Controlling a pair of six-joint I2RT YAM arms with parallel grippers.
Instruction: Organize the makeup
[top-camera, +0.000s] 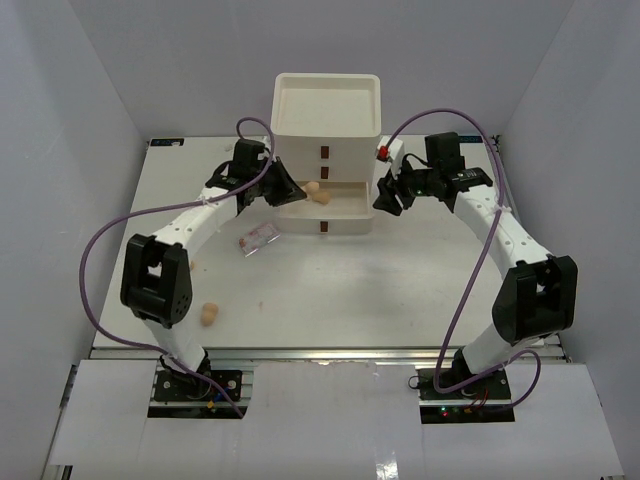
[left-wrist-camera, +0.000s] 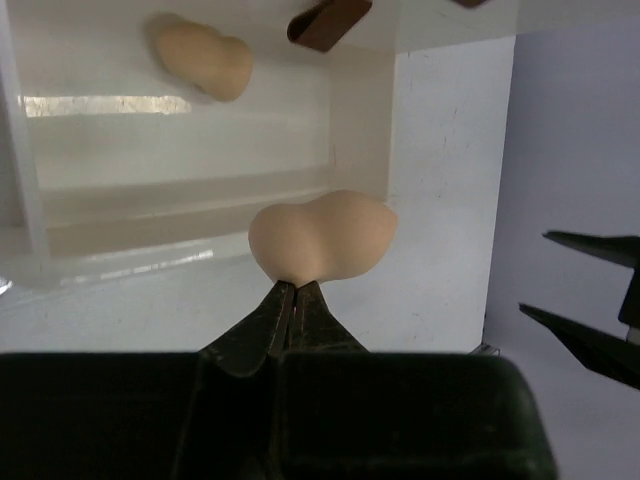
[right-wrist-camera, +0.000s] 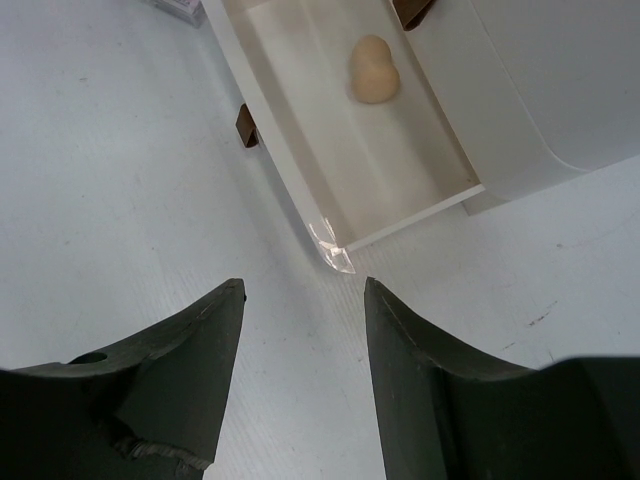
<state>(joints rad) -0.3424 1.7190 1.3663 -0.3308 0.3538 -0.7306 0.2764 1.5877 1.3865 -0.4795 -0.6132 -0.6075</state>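
Sponge (left-wrist-camera: 320, 235) at open drawer (left-wrist-camera: 180, 165), packet (top-camera: 258, 240) nearby

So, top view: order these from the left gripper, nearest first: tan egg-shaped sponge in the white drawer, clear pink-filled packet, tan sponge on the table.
1. Tan egg-shaped sponge in the white drawer, beside the left gripper.
2. Clear pink-filled packet, centre-left.
3. Tan table sponge, near-left.

White drawer box (top-camera: 327, 110) — one drawer (top-camera: 350, 206) out

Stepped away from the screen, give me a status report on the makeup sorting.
Left tool shut on a tan sponge at the open drawer. Right tool open, empty. Second sponge in drawer. Nothing in the way.
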